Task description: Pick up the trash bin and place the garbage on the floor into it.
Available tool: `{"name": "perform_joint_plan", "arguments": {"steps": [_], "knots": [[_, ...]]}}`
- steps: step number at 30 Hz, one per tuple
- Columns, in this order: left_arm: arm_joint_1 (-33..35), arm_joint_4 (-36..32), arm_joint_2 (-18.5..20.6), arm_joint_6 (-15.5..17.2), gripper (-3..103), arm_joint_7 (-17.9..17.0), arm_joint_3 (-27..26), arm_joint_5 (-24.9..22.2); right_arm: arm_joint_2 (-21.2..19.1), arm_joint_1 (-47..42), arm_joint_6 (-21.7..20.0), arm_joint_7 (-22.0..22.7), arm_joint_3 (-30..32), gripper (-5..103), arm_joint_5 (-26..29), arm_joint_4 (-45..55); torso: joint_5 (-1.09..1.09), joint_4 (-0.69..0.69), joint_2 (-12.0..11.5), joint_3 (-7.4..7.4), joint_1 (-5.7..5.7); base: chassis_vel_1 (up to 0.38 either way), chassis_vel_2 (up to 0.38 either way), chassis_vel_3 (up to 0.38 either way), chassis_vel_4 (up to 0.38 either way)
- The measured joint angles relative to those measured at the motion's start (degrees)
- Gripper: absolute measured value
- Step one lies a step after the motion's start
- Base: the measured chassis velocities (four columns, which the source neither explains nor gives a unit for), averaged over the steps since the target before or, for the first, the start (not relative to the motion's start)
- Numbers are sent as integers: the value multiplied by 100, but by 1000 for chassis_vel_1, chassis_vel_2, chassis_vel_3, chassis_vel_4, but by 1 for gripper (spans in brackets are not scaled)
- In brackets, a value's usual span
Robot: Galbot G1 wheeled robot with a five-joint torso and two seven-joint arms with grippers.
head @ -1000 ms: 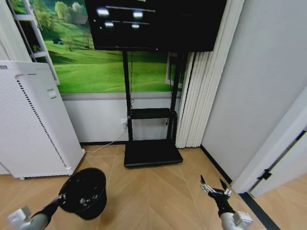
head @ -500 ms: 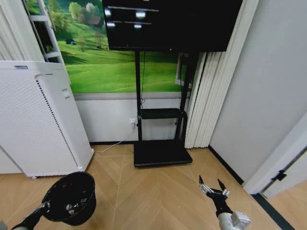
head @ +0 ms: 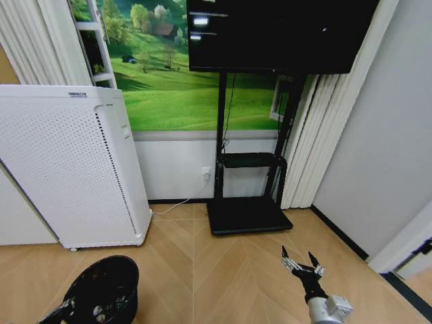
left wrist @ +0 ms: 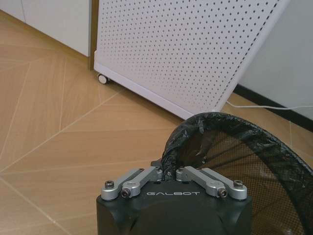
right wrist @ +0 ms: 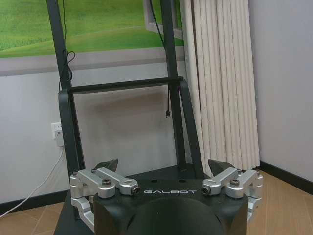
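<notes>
Standing beside the robot, I am watching the left end effector (left wrist: 168, 172) gripping the trash bin (head: 102, 295) by its bagged rim, fingers clenched together on the black liner, so the bin is hanging just ahead of that end effector with its open mouth tilted up and its long axis leaning a little off vertical. Small bits are showing inside the bin, too small to name. Beyond the bin, farther from the left end effector, the white appliance (head: 71, 169) is standing on the floor (head: 223, 270). Over on the right, the right end effector (head: 302, 264) is hovering above bare parquet with its fingers spread wide and gripping nothing, pointing toward the black TV stand (right wrist: 122, 127). I am seeing no garbage lying near either end effector, so I cannot judge which arm is nearer to it.
</notes>
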Motion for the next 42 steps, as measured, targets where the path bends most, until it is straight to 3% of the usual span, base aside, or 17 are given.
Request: {"name": "perform_joint_plan", "arguments": {"steps": [8, 11, 19, 30, 35, 40, 42], "knots": [[271, 120, -144, -31, 7, 47, 12, 137, -61, 86, 31, -30, -16, 100, 25, -134, -2, -1, 0, 0, 0, -44, -34, 30, 28], [305, 316, -157, -115, 7, 225, -8, 286, -67, 114, 80, -35, -29, 100, 33, -240, -2, 0, 0, 0, 0, 0, 0, 0, 0], [2, 918, -18, -172, 7, 635, 35, 452, -80, 28, 105, -40, -67, 100, 8, -254, -1, -1, 0, 0, 0, 0, 0, 0, 0], [-304, 1430, 45, -245, 7, 818, 368, 776, -106, -31, 106, -34, -4, 100, 10, -225, -2, 0, 0, 0, 0, 0, 0, 0, 0], [-402, 1663, 55, -330, 7, 841, 517, 980, -26, -86, 106, -21, -49, 100, -42, -239, -4, -3, 0, 0, 0, 0, 0, 0, 0], [-473, 1875, 41, -398, 4, 610, 555, 1236, 16, -103, 117, -15, -64, 100, -63, -232, -2, -2, 1, -1, 0, 0, 0, 0, 0], [-438, 1914, 49, -377, 14, 559, 557, 1237, 17, -105, 127, -14, -60, 100, -85, -257, -2, -2, 0, 0, 0, 0, 0, 0, 0]]}}
